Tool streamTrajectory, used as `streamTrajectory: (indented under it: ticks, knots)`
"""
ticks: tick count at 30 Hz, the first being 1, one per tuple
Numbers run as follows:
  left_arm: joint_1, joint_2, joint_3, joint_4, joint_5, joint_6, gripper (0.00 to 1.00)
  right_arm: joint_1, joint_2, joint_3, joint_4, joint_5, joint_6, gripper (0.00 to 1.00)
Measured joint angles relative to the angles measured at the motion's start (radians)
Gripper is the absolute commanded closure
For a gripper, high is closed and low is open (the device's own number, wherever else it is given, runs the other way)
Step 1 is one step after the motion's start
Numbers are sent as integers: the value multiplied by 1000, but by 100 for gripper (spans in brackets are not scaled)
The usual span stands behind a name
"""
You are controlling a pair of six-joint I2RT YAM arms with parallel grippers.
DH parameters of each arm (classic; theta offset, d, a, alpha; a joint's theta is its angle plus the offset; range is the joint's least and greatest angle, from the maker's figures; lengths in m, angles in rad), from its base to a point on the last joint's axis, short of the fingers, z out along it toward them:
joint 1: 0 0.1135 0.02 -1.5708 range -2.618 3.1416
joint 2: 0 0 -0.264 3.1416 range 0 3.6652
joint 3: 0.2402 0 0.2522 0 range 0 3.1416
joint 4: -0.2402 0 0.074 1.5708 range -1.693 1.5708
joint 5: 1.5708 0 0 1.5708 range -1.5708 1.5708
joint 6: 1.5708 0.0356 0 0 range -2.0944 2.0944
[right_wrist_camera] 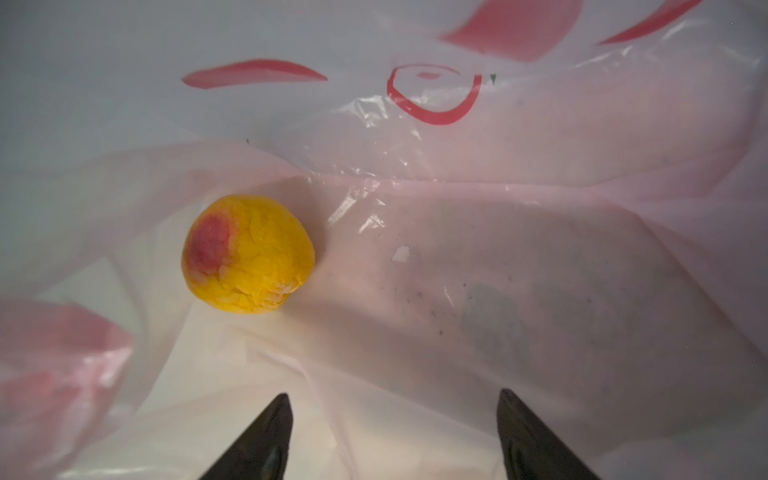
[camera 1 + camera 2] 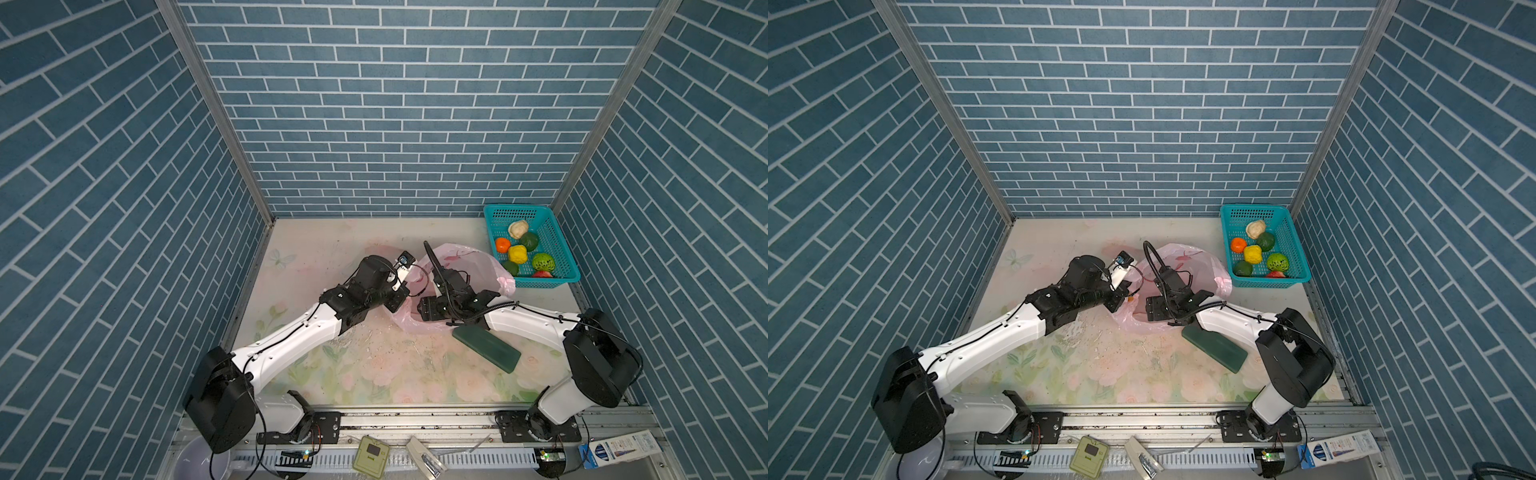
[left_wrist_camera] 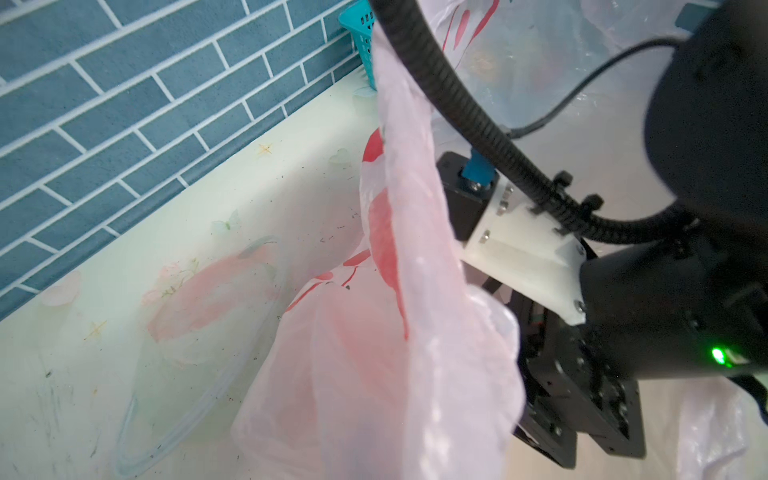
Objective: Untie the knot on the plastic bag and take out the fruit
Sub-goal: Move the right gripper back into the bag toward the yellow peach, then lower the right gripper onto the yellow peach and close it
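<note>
Right wrist view — plastic bag (image 1: pixel 478 216) mouth toward released right gripper (image 1: pixel 392 436) — left gripper (image 2: pixel 395 306) clenched.

Right gripper (image 1: pixel 394 392) is inside the plastic bag (image 2: pixel 478 266), jaws wide, nothing between them. The way to the peach (image 1: pixel 248 254) is clear, but film folds up just behind it (a loose flap on one side too). Left gripper (image 2: pixel 400 306) pinches the rim and crowds the mouth. Green block (image 2: pixel 486 347) sits just beside the right forearm (image 2: pixel 523 322). Basket (image 2: pixel 559 249) fills the back right corner. Table (image 2: pixel 332 249) is open at back left.
</note>
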Motion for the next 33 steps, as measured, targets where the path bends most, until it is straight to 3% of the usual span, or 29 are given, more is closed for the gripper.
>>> streamTrajectory:
  ticks: [12,21,33]
  knots:
    - [5,8,95,-69,22,-26,100,107,9,-151,140,-25,194,23]
    - [8,-67,-48,-121,9,38,100,107,12,-208,308,34,306,21]
    - [20,-58,-62,-96,22,64,100,107,-3,-195,356,101,331,12]
